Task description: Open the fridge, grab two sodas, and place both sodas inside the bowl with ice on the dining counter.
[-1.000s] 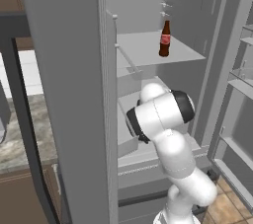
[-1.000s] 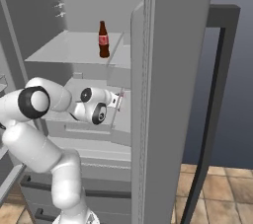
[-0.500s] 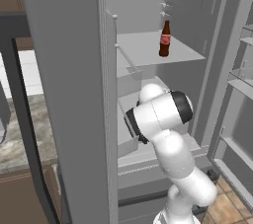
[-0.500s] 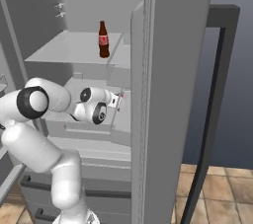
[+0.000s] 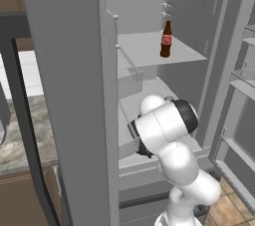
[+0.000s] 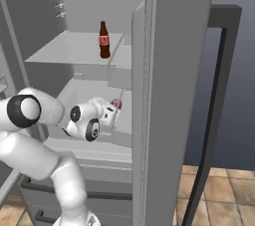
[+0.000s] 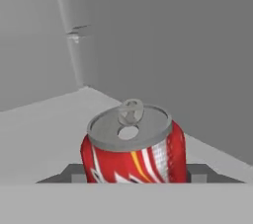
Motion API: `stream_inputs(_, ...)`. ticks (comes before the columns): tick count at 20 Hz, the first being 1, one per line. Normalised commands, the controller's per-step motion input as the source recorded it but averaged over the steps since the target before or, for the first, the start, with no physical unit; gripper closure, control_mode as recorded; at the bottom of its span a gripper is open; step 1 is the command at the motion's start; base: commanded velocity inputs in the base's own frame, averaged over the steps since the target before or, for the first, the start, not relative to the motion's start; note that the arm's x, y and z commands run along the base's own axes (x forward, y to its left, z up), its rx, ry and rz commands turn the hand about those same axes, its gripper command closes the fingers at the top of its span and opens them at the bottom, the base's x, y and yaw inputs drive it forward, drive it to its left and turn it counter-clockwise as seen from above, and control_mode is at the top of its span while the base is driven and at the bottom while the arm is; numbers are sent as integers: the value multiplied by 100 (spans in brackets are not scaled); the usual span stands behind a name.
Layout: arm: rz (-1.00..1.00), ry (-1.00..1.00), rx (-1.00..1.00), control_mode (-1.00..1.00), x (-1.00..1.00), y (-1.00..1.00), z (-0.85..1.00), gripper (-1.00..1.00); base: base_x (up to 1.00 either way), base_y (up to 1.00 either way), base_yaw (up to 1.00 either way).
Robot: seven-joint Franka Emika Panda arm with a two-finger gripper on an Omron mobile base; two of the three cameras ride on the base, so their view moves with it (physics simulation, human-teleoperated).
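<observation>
Hand view: cylindrical red can (image 7: pixel 133 151), shiny silver top, between fingers (image 7: pixel 75 174).

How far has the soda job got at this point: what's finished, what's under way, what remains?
Done: the fridge stands open. Under way: the tool is inside on the lower shelf, its fingers on either side of the red can; whether they grip it is unclear. Left: lifting the can out, fetching the cola bottle upright on the upper shelf, and carrying both to the bowl.
</observation>
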Motion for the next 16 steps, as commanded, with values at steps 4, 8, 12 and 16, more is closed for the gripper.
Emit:
stream_inputs(4, -6, 0, 8, -100, -92, 0, 72, 100, 0, 0, 0)
stream_inputs(8, -11, 6, 4, -100, -76, 0, 98, 100, 0, 0, 0)
stream_inputs(12, -13, 14, 3, -100, -57, -4, 100, 100, 0, 0, 0)
stream_inputs(16, -13, 21, 3, -100, -58, 0, 100, 100, 0, 0, 0)
